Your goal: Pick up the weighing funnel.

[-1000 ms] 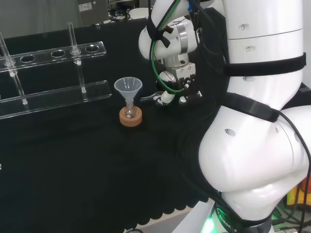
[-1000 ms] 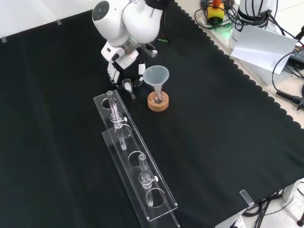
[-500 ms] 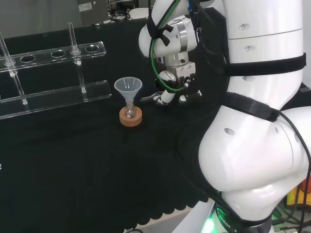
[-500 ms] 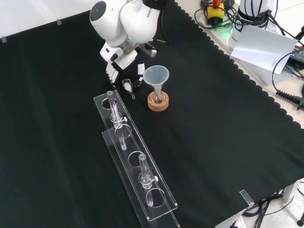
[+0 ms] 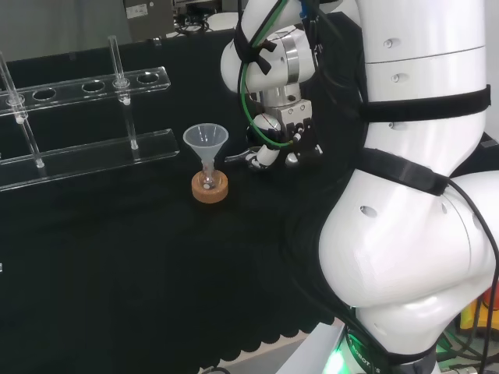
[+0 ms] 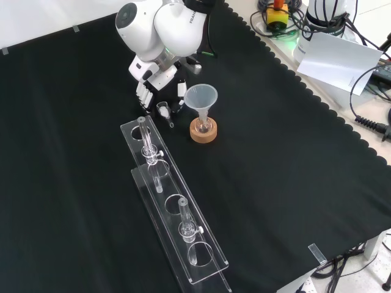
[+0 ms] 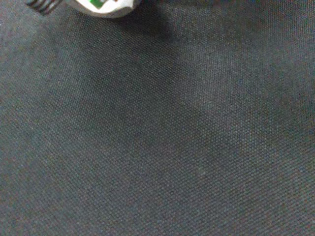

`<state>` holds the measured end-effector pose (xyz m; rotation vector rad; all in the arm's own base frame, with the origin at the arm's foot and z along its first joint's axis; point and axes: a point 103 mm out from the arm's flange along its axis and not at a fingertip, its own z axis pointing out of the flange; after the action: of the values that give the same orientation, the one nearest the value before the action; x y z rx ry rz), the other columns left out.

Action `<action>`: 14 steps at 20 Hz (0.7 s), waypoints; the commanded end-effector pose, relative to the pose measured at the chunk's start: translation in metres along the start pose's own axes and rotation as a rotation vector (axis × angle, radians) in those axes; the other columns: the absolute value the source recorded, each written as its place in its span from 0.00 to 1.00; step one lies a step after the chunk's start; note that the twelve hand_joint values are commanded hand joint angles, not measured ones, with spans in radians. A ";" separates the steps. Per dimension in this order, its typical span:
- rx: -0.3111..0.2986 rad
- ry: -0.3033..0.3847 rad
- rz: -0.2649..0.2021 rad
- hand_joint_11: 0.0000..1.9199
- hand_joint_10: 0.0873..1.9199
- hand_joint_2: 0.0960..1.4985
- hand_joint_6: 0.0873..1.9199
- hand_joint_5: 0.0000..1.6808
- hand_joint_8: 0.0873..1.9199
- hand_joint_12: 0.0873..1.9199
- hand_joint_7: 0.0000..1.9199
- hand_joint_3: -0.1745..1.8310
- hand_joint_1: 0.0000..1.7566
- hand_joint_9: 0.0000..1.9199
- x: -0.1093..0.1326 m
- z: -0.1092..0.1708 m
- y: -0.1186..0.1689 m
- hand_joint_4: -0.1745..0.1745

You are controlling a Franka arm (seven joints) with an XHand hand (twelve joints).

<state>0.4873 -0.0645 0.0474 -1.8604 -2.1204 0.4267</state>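
Change over the last second: wrist and hand [image 6: 157, 76] have barely moved in the front view; head view agrees, wrist no higher. Small move only.

Weighing funnel [image 6: 164, 110] has not shifted. Lies on the black cloth of the desk [image 6: 275, 152], just under the fingers [image 6: 143, 93], in the gap between them and the thumb, slightly camera-side in the front view. Looks apart from both; no contact seen.

Fingers straight, pointing down, spread wide from the thumb. Nothing pinched.

Reading: no grasp made yet. Judged as a near standstill by the piece. Closing and lifting are not yet done.

Count:
- weighing funnel: one
- funnel [image 6: 201, 97]: one, mouth up, beyond the thumb to the right in the front view, near it
- small flask under it: one
- cork ring [image 6: 203, 130]: one
- clear rack [image 6: 174, 207]: one, two tiers, nearer the camera than the fingers
- upright tubes in the rack: two plain in the front view; cannot rule out more.
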 end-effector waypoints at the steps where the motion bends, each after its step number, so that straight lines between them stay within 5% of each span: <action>1: 0.001 -0.012 0.004 0.35 0.21 0.42 0.33 0.44 0.31 0.60 0.37 0.38 0.49 0.46 0.000 0.002 0.000 0.52; 4: -0.003 -0.030 0.017 0.41 0.17 0.46 0.30 0.53 0.28 0.56 0.43 0.37 0.50 0.52 -0.001 0.003 -0.001 0.61; 7: 0.003 -0.045 0.029 0.50 0.13 0.62 0.44 0.59 0.26 0.50 0.54 0.20 0.57 0.62 -0.003 0.002 -0.003 0.94; 14: 0.017 -0.039 0.045 0.60 0.02 0.70 0.48 0.60 0.18 0.42 0.65 0.11 0.59 0.73 -0.018 -0.004 -0.013 1.00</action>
<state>0.4813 -0.0728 0.0495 -1.8926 -2.1083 0.4979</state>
